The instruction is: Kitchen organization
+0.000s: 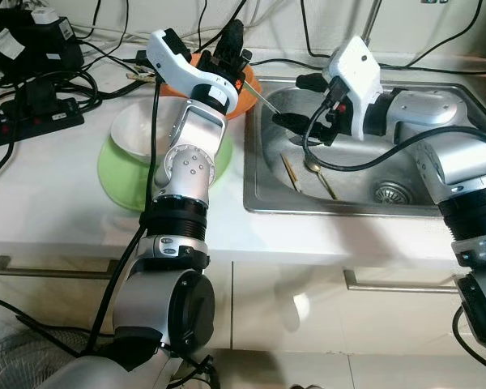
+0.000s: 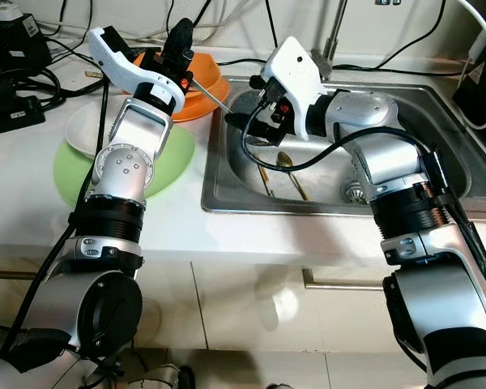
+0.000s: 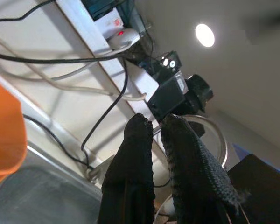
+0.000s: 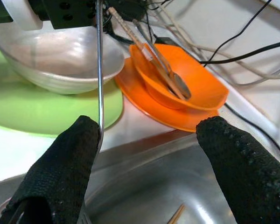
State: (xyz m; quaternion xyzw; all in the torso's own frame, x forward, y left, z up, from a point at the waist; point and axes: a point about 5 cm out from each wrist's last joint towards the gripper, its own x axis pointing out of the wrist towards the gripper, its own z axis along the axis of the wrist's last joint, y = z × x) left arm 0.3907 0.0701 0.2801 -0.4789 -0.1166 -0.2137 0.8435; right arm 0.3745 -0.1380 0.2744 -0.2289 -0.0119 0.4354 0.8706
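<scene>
Left gripper (image 1: pixel 231 44) jaws are closed on nothing at upper centre over the orange bowl (image 2: pixel 206 85), right gripper (image 4: pixel 144 154) jaws gaping beside it above the sink (image 1: pixel 259 190), a thin metal utensil against one finger; stiff, light, slippery—best pinched mid-shaft.

light: bright, even | ceiling lamp (image 3: pixel 205 35) glare | blur: near claw fingers (image 4: pixel 60 168) soft
</scene>
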